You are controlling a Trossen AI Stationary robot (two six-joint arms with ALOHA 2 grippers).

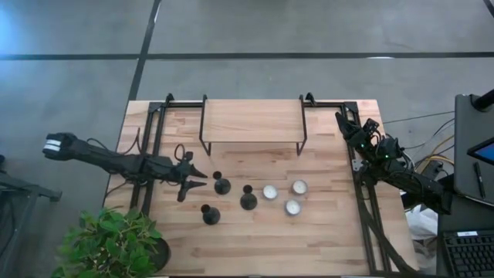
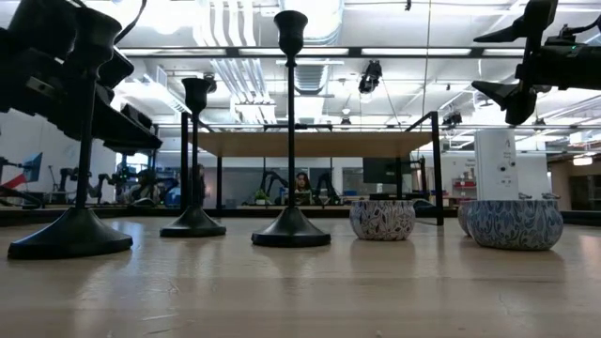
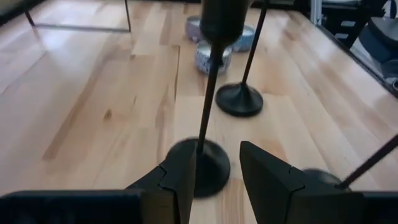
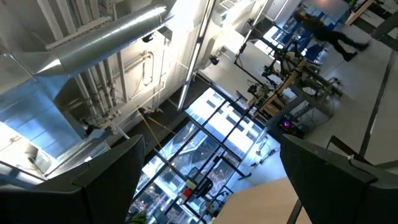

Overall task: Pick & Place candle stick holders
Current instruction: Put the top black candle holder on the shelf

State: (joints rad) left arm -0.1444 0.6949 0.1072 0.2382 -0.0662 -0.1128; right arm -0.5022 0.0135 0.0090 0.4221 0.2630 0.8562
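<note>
candlesticks (image 1: 221, 185) all upright, stems vertical; left hand (image 1: 194, 180) open beside nearest.

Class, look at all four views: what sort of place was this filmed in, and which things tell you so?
Most likely a robotics lab or workshop hall. The wooden table carries two mounted robot arms, bare ceiling ducts run overhead, and other benches with robot arms stand in the room behind.

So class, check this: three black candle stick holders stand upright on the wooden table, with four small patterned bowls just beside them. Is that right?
Not quite. The count of bowls is wrong: the high view shows three small patterned bowls, not four. The rest holds: three black candle stick holders stand upright on the wooden table, with the bowls just beside them.
</note>
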